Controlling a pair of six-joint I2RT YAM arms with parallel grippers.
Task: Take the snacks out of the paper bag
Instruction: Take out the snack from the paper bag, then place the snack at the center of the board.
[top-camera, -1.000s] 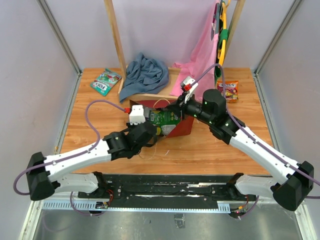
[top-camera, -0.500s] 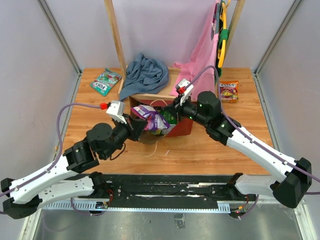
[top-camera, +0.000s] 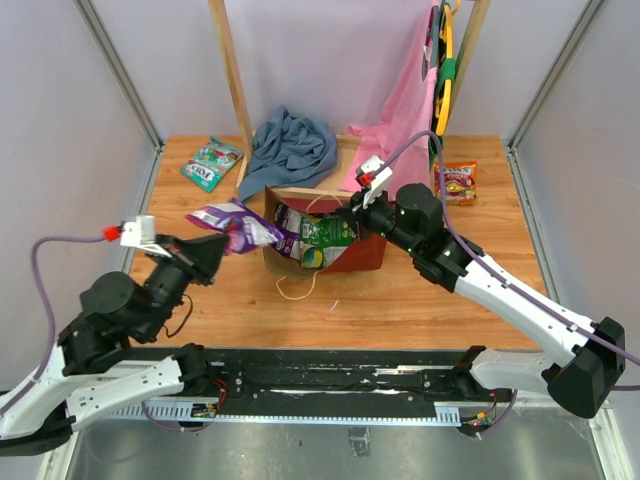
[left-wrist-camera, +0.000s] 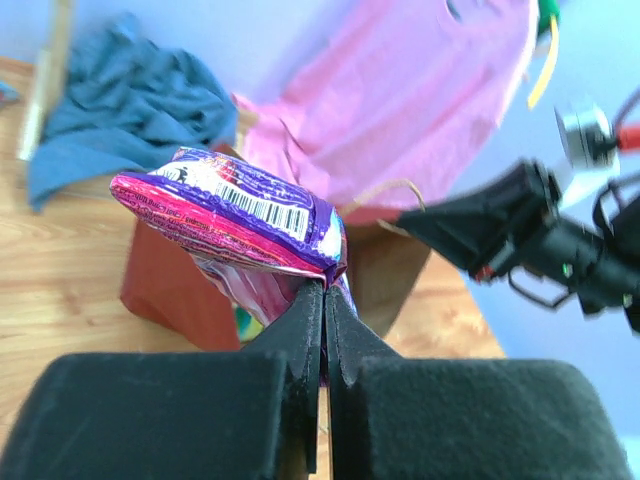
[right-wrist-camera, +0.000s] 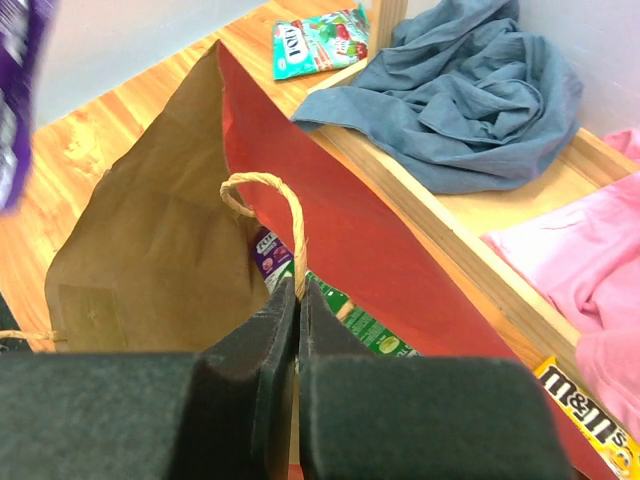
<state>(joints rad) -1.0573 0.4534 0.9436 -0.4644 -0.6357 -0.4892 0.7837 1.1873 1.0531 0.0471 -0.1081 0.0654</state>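
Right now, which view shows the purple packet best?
Left wrist: the purple packet is close, barcode visible, pinched by the left gripper. Top external shows it small, beside the paper bag; right wrist catches only a blurred edge.

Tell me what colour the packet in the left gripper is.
The packet is purple and magenta, with some white print; clearest in the left wrist view.

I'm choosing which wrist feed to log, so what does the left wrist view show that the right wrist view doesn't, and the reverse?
Only the left wrist: the left fingers pinching the purple packet, with its barcode in sight.
Only the right wrist: a clear look at the paper bag's brown inside with a green packet in it, the teal packet on the table, and the M&M's packet.
Both: the right fingers shut on the twine handle, the bag's red outside, the blue-grey cloth and the pink garment.
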